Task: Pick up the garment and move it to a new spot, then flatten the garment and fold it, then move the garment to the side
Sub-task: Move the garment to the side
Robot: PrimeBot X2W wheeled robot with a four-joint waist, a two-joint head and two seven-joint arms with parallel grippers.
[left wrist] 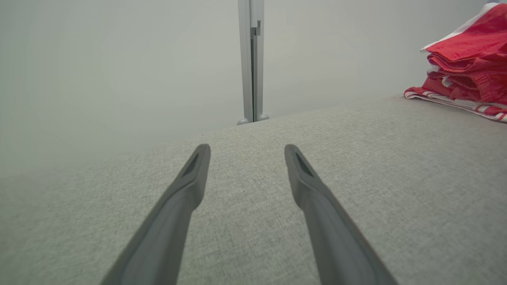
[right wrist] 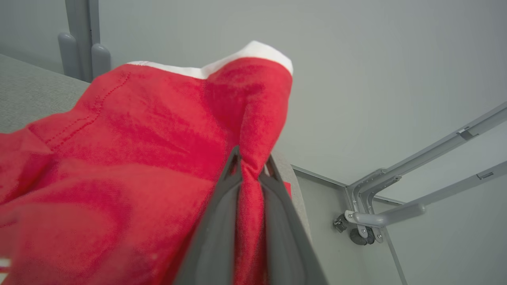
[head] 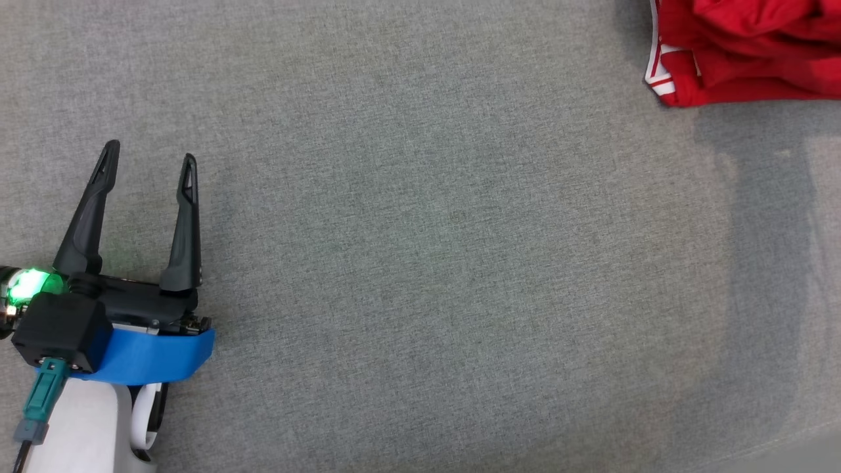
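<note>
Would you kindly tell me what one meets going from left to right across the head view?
The dark, open left gripper → the bare grey woven fabric surface → the crumpled red garment with white trim.

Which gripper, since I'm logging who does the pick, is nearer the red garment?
Right. The right gripper is shut on a fold of the red garment; the left gripper hangs open over the grey fabric surface, well apart from the garment.
</note>
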